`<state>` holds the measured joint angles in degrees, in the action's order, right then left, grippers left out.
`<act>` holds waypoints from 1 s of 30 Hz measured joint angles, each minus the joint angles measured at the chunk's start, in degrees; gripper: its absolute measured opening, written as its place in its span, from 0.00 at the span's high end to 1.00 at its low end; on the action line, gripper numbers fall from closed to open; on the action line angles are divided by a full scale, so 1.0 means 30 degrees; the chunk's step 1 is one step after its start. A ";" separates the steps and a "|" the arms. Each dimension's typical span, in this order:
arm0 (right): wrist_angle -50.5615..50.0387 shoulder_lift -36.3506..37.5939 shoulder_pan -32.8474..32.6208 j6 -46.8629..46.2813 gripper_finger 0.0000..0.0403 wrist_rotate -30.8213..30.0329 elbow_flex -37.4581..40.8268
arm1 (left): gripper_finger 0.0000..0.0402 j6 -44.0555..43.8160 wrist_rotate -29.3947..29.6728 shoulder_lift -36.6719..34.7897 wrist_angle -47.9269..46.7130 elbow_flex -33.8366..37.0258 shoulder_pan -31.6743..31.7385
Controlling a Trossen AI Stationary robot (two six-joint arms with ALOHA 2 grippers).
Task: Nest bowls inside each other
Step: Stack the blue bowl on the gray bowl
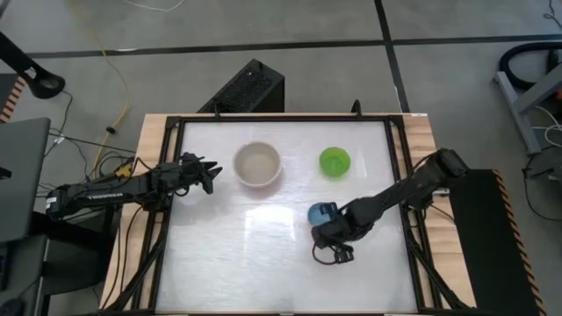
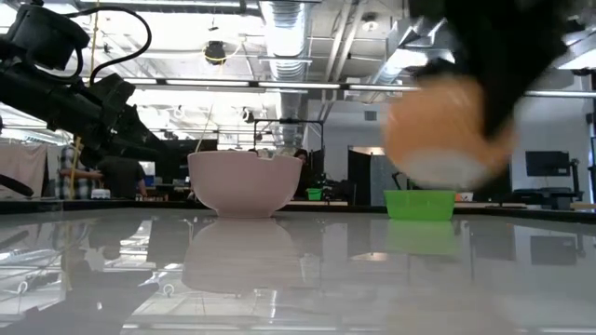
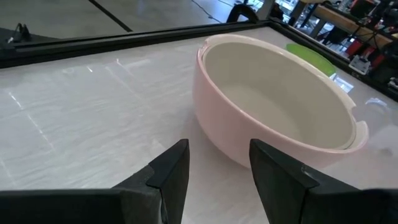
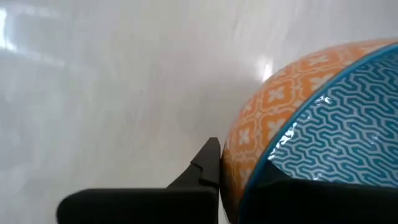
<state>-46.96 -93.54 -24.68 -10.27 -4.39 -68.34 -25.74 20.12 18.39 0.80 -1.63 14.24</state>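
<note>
The blue bowl [image 1: 322, 213], orange-patterned outside and blue inside, is at the table's right of centre, with my right gripper [image 1: 329, 226] shut on it. A pale pink bowl [image 1: 257, 164] stands on its base at the far middle, and a beige-grey bowl [image 3: 280, 93] sits nested inside it. The small green bowl [image 1: 335, 161] stands on the table to its right. My left gripper [image 1: 209, 175] hangs open just left of the pink bowl, touching nothing. My right gripper holds the blue bowl by its rim [image 4: 261, 168], one finger on the orange outer wall [image 4: 239, 149] and the other inside the bowl. The fingers come steeply from above. In the low view the bowl [image 2: 447, 130] hangs clear of the table.
A black frame [image 1: 176, 184] runs around the white table top. Bare table lies between the pink bowl and the near edge. Beyond the far edge the low view shows a workshop with benches and a person at the left.
</note>
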 joint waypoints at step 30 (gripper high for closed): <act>0.3420 -0.8686 0.9895 1.3572 0.94 -0.0452 -1.2148 | 0.61 -0.0047 -0.0006 0.0000 0.0006 0.0000 0.0000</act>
<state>-36.71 -119.59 5.01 30.45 -5.74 -104.78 -25.88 20.10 18.39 0.82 -1.63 14.24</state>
